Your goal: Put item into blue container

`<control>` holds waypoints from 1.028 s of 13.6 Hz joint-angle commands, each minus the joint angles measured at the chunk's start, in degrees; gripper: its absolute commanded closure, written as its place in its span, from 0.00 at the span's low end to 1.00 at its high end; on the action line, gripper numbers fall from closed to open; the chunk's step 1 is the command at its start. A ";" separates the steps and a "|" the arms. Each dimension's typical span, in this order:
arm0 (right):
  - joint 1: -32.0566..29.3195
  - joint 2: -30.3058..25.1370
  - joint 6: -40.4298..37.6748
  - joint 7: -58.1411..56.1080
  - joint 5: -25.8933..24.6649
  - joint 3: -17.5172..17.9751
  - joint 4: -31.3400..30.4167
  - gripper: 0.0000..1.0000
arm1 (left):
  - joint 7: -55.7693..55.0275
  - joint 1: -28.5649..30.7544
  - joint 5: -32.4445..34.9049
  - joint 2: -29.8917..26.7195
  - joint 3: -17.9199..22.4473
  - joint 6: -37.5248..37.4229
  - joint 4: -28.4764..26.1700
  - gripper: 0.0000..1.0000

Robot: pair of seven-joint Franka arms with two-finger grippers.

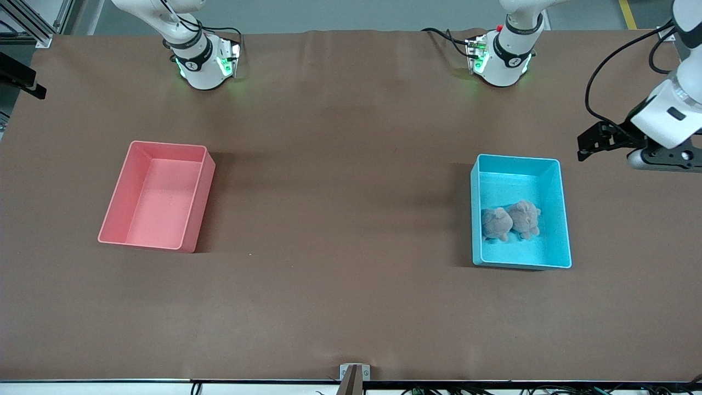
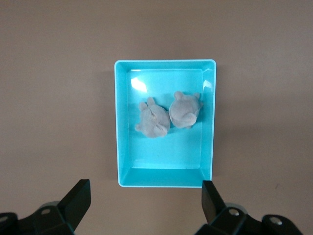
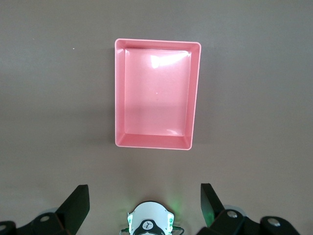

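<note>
Since both plush toys [image 1: 511,220] already lay inside the blue container [image 1: 565,230] toward the left arm's end, you kept the left gripper [image 2: 144,203] and right gripper [image 3: 144,203] wide apart, empty, raised.

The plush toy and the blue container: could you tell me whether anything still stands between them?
Nothing does: the plush toy already lies inside the blue container. Both grippers are open and empty, the left gripper up over the table beside the container, the right gripper up beside the pink bin.
</note>
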 commanded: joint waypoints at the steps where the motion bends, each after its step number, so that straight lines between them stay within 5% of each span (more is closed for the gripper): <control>1: 0.29 -1.52 -0.26 1.44 0.92 0.08 -1.04 0.00 | 1.04 1.94 -0.92 0.36 1.28 -2.43 3.72 0.00; 14: 0.20 -1.52 -2.20 1.61 1.62 -0.01 -0.51 0.00 | 4.91 1.86 -0.21 1.41 1.29 -4.81 6.90 0.00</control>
